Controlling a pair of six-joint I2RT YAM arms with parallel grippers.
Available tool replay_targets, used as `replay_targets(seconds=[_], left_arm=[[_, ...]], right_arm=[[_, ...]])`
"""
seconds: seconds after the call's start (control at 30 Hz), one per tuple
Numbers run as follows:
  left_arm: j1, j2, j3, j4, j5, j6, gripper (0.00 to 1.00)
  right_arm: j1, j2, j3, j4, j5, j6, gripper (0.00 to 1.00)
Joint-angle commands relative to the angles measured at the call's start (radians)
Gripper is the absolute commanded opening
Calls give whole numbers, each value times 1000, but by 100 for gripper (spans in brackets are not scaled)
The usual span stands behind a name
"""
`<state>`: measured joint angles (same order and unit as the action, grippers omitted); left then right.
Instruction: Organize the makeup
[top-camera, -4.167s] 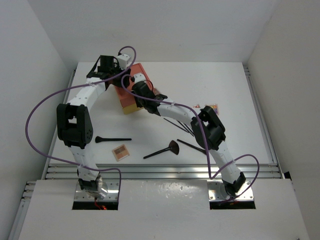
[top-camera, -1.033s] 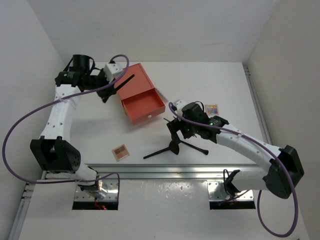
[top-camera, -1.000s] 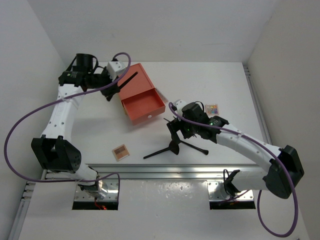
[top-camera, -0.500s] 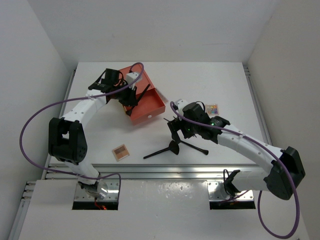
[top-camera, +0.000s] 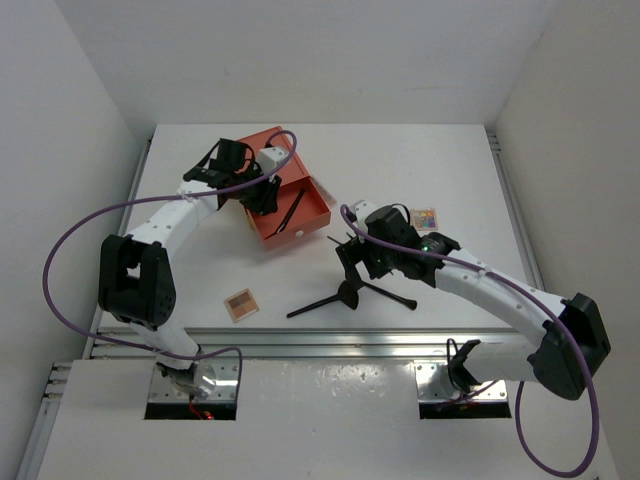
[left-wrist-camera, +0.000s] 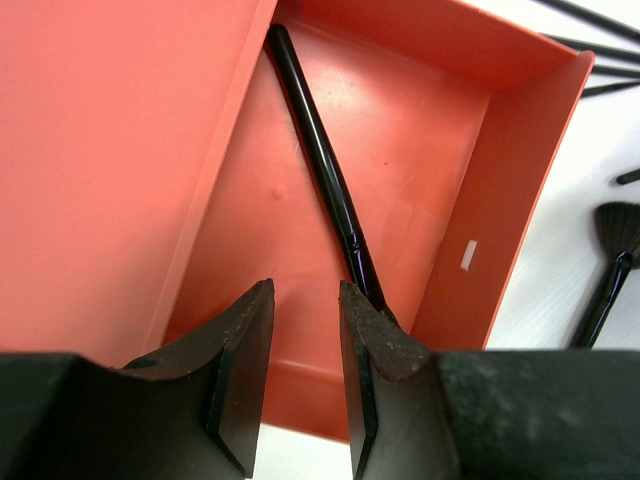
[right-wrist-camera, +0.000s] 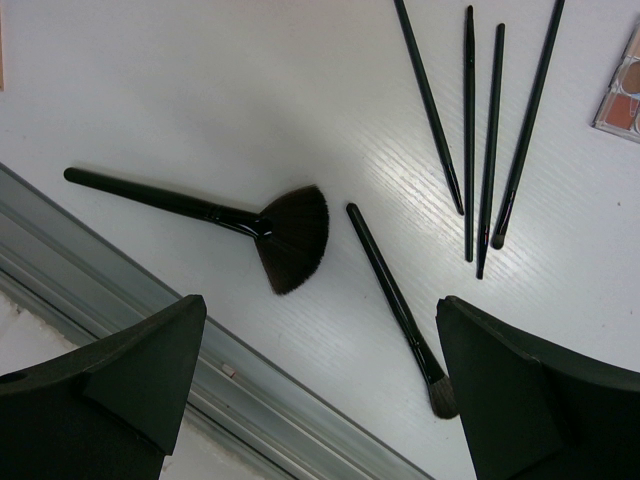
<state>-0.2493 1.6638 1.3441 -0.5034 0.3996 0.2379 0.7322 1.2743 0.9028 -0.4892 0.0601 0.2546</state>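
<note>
Left fingers (left-wrist-camera: 240, 370), barely parted and empty, hovered over the black brush (left-wrist-camera: 320, 165) stowed in the drawer (left-wrist-camera: 520, 180); right fingers (right-wrist-camera: 130, 370) gaped wide above the fan brush (right-wrist-camera: 290, 238), likely next

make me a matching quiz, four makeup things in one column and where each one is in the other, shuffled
1 fan brush
2 slim brush
3 tan palette
4 multicoloured palette

a in the open drawer
b on the table, rightmost item
c on the table, leftmost item
d on the table, under the right gripper

Pairs: 1-d, 2-a, 3-c, 4-b
</note>
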Motion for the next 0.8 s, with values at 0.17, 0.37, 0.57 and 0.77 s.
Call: replay_targets(seconds=[0.17,0.37,0.57,0.77], left_arm=[[-93,-84,148,-154,45,214,36],[-387,-151,17,-281,39,330,60],[-547,-78,-117,-216,-19,222,64],[-637,7,-221,-86,-70,192,69]], right_arm=[[-4,-33,33,-22,53,28,100],[-16,-90,22,-61,131,80,100],[-122,-220,-47,-178,271,219,100],[-252,-239,-111,-242,178,233,100]])
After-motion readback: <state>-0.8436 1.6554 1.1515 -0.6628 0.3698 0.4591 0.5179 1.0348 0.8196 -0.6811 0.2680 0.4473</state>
